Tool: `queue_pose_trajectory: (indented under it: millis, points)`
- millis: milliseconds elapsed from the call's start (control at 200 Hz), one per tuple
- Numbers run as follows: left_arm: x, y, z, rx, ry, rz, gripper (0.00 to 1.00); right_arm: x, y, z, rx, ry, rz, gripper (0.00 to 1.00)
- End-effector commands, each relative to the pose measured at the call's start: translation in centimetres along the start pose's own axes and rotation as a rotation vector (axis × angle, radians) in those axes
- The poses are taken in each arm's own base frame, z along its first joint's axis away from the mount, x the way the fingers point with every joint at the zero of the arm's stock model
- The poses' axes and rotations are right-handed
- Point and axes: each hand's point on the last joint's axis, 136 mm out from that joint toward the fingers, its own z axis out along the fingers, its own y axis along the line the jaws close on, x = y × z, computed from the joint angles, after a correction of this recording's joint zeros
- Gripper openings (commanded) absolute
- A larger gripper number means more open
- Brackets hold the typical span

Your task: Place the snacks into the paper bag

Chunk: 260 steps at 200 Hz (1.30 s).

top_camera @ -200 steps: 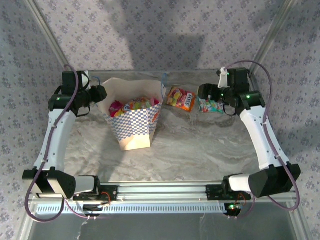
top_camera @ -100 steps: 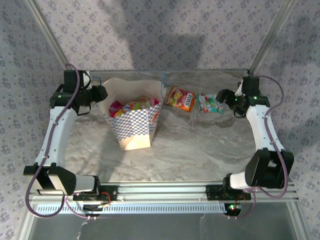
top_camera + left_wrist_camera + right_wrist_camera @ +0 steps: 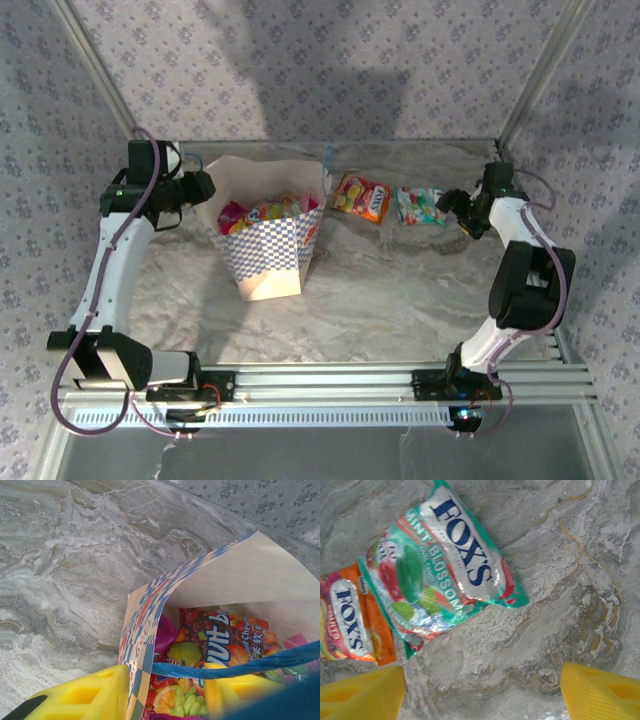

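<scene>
Paper bag [image 3: 265,262] mostly full, orange packet [image 3: 361,198] and teal packet [image 3: 420,206] left; my right gripper [image 3: 480,680] gapes over them, left gripper [image 3: 165,692] apart astride bag rim

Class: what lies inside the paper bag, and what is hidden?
Inside the paper bag an orange fruit-printed packet lies on top, with a purple packet beside it. Whatever lies deeper is covered, so the number of packets cannot be told.
</scene>
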Motion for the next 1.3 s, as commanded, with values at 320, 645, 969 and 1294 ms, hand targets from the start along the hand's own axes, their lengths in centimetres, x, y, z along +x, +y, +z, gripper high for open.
queue_pose_trajectory:
  millis: [320,645,969,1294]
  points:
    - [-0.2,-0.3,-0.4,-0.008,0.002,0.003,0.43,-1.4,0.6,4.5,-0.091,0.060,0.038,0.79]
    - [0.1,0.0,-0.4,-0.017,0.011,0.003,0.43,-2.1,0.3,6.3,-0.084,0.075,0.030,0.78]
    - [0.1,-0.2,-0.5,-0.011,0.008,-0.004,0.43,-2.1,0.5,7.8,-0.063,0.106,-0.007,0.78]
    - [0.1,-0.4,-0.6,-0.006,0.007,-0.003,0.43,-1.3,1.5,8.9,-0.038,0.150,-0.071,0.70]
